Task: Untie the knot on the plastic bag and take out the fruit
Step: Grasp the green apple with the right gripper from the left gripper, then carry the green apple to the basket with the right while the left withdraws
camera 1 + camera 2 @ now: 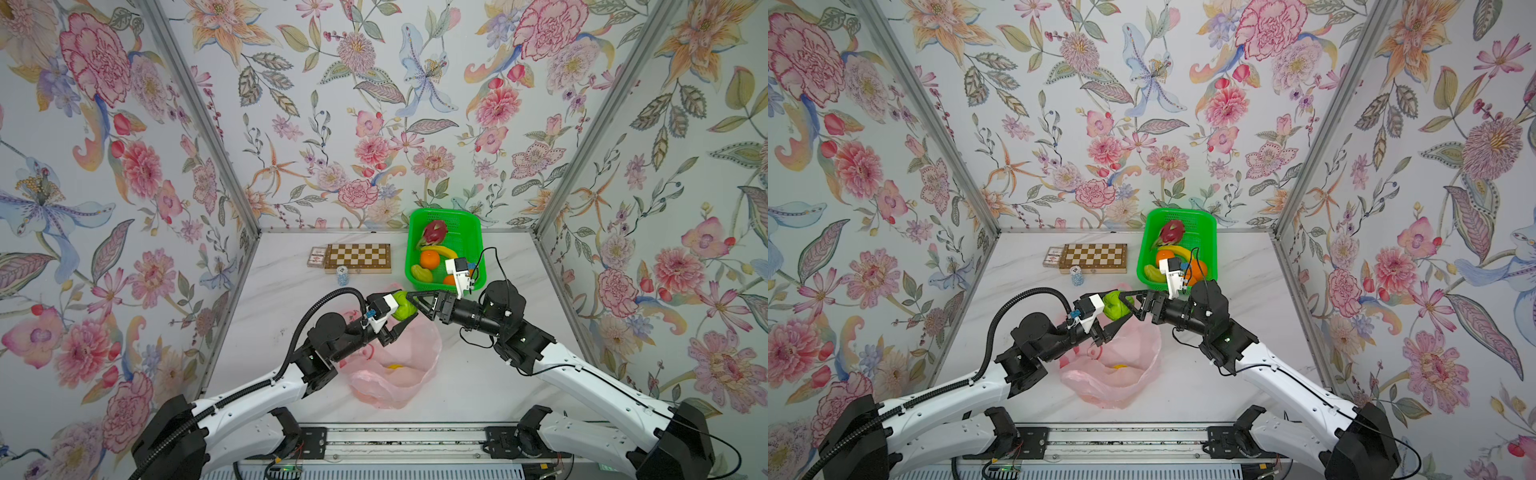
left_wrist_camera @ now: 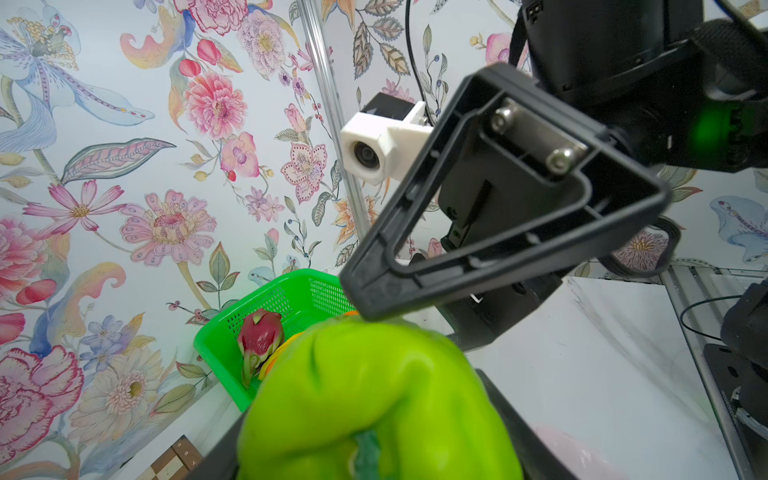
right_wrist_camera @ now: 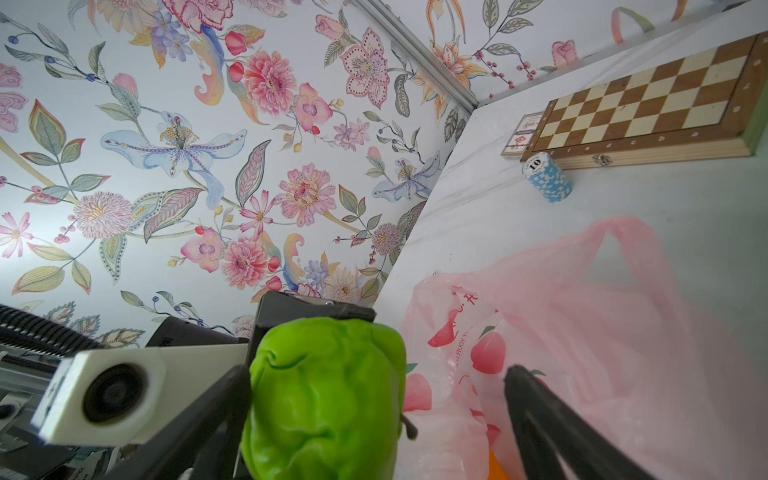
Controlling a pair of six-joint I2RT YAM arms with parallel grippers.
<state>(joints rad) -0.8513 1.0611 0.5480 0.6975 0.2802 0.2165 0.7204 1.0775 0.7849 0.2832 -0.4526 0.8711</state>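
One green fruit (image 1: 404, 308) is what your next move turns on. Your left gripper (image 1: 397, 315) is clamped on it and holds it in the air over the far edge of the plastic bag (image 1: 409, 370). The bag's mouth lies open, with no knot in its handles.

From your right gripper (image 1: 414, 304) the fruit lies at 9 o'clock in both top views, right at the fingertips. Those jaws stand wide apart. In the right wrist view the fruit sits close to one finger (image 3: 208, 415), not centred between the two.

The green basket (image 1: 444, 212) is at 1 o'clock from the fruit, so your right arm is the nearer carrier. I judge this a handover: centre the jaws, then close. A yellow fruit (image 1: 395, 367) lies in the bag.
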